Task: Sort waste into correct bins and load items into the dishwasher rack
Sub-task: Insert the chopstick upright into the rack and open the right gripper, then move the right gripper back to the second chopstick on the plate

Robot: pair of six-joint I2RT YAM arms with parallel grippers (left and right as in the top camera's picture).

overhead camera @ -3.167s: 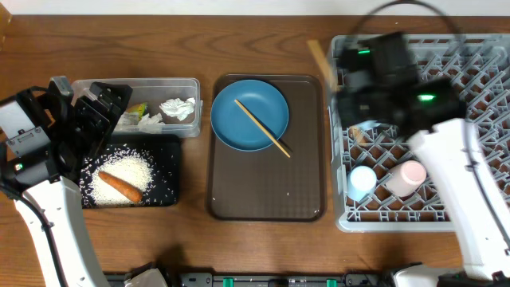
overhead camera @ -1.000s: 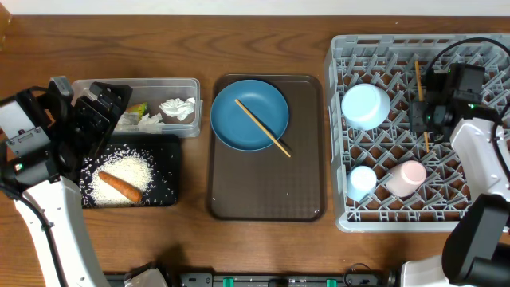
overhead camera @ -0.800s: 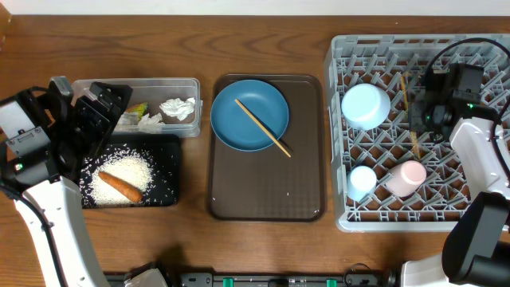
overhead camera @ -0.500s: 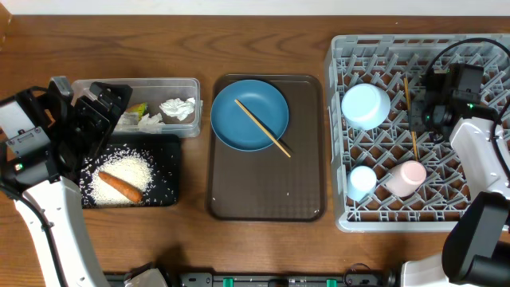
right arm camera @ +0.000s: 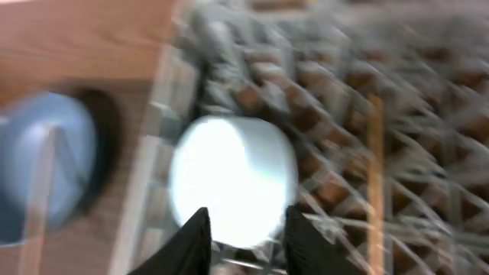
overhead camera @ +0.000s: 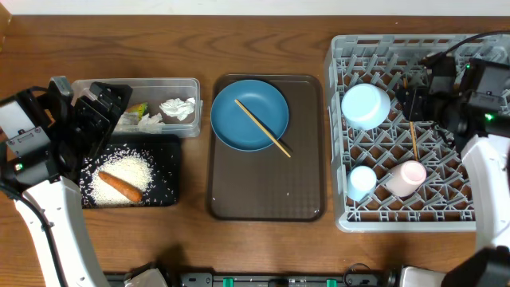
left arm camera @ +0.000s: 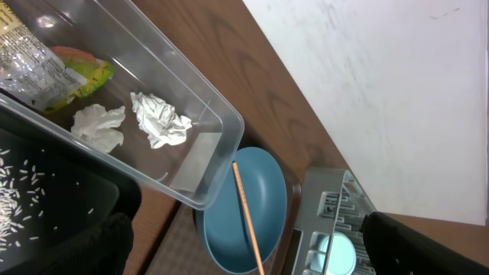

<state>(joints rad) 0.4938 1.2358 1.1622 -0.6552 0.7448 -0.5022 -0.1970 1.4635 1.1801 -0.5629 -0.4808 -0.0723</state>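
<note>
Moved left since half a second ago, the right gripper (right arm camera: 247, 215) hangs over the grey dishwasher rack (overhead camera: 456, 194). Its two fingers stand apart with nothing between them, though the wrist view is blurred. The wooden chopstick (overhead camera: 413, 140) it had been over lies among the pegs, between the upturned pale-blue bowl (overhead camera: 366, 106) and the rack's right side. The chopstick's near end is just beside the pinkish-white cup (overhead camera: 409, 177).

The rack now carries four items: one chopstick, one bowl and two cups. The small light-blue cup (overhead camera: 361, 182) stands next to the pink one, in the near part of the rack. A second chopstick (overhead camera: 263, 128) rests diagonally across the single dark-blue plate (overhead camera: 239, 104), which sits on the far half of the brown serving tray (overhead camera: 267, 195) at the centre of the table (overhead camera: 263, 36).

To the left are two bins side by side. The clear plastic tub (overhead camera: 135, 81) holds one crumpled white napkin (left arm camera: 161, 120), a second white wad (left arm camera: 98, 127) and a yellow-green wrapper (left arm camera: 80, 72). The black tray (overhead camera: 169, 191) holds a heap of white rice (overhead camera: 127, 169) with one orange stick (overhead camera: 120, 186) lying on it. The left gripper (left arm camera: 246, 226) hangs by the tub's left end, spread wide and empty.
</note>
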